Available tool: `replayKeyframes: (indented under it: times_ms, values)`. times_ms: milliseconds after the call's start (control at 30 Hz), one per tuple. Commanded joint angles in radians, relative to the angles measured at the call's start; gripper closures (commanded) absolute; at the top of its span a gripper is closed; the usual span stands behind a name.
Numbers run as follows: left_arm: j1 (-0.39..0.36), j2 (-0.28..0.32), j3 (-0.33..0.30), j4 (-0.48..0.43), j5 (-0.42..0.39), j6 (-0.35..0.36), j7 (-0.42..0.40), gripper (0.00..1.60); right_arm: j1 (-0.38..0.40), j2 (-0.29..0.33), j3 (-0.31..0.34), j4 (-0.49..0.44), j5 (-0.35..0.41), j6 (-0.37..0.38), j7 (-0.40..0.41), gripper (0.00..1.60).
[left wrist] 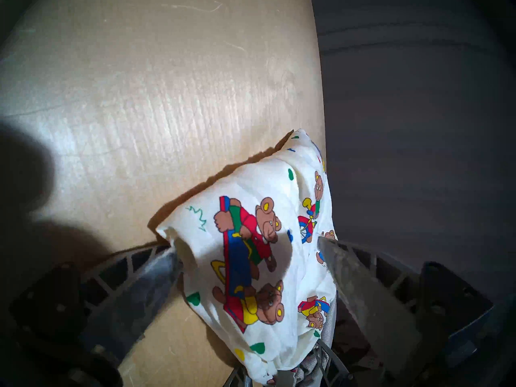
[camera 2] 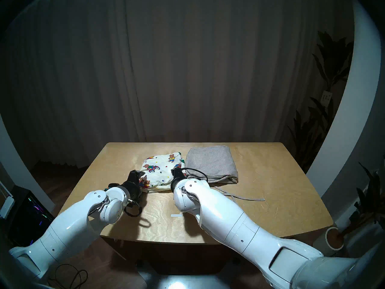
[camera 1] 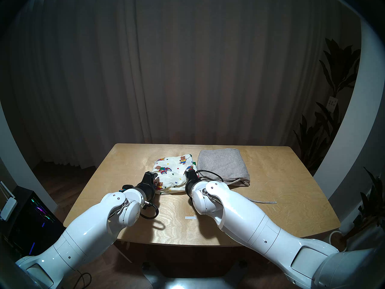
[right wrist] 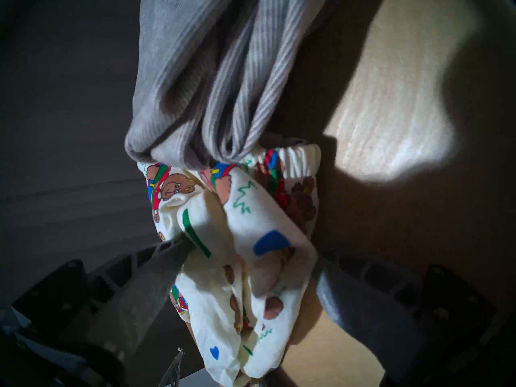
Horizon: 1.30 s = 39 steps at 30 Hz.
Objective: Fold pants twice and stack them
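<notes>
Now the left claw (left wrist: 245, 246) sits with its two fingers spread wide, the folded teddy-bear shorts (left wrist: 259, 255) bunched between them; one fingertip (left wrist: 170, 256) presses the cloth's left corner, the other (left wrist: 331, 246) lies against its right side, so it looks wide open around the near-left edge, not gripping yet. Over to the right claw (right wrist: 248, 255), and it's the same story: jaws wide, cream printed fabric filling the gap, gathered elastic waistband just beyond the tips. From the head view, both claws meet the bear shorts (camera 1: 174, 171) at their near corners, left claw (camera 1: 153, 176) on one side, right claw (camera 1: 188, 173) on the other. The shorts lie folded mid-worktop (camera 1: 281, 178). Touching their right edge is the folded grey knit shorts (camera 1: 223, 165), with a drawstring (camera 1: 262, 201) trailing loose across the wood towards the right. A small white strip (camera 1: 190, 217) lies nearer the front edge.
</notes>
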Motion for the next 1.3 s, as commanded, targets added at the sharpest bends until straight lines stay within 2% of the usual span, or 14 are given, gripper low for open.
replayKeyframes:
  times_ms: [0,300,567,733,1100,1267]
  values:
    - [-0.025,-0.005,0.008,0.02,0.018,0.022,-0.024,0.0,-0.011,-0.008,-0.008,0.026,0.011,0.013,0.002,0.0]
    - [-0.004,-0.01,0.01,0.012,0.015,0.011,-0.029,0.0,-0.067,0.07,-0.017,-0.058,0.008,0.01,0.01,0.0]
    - [-0.005,-0.024,0.018,0.023,0.027,0.007,-0.041,0.0,-0.098,0.108,-0.039,-0.048,-0.021,0.032,0.126,0.0]
    - [-0.01,-0.033,0.027,0.027,0.035,0.003,-0.045,0.0,-0.113,0.136,-0.05,-0.027,-0.03,0.071,0.209,0.0]
    - [-0.019,-0.046,0.039,0.033,0.05,-0.006,-0.046,0.0,-0.115,0.155,-0.061,0.036,-0.04,0.118,0.331,0.0]
    - [-0.022,-0.049,0.044,0.033,0.057,-0.01,-0.045,0.0,-0.138,0.2,-0.076,0.016,-0.06,0.129,0.363,0.0]
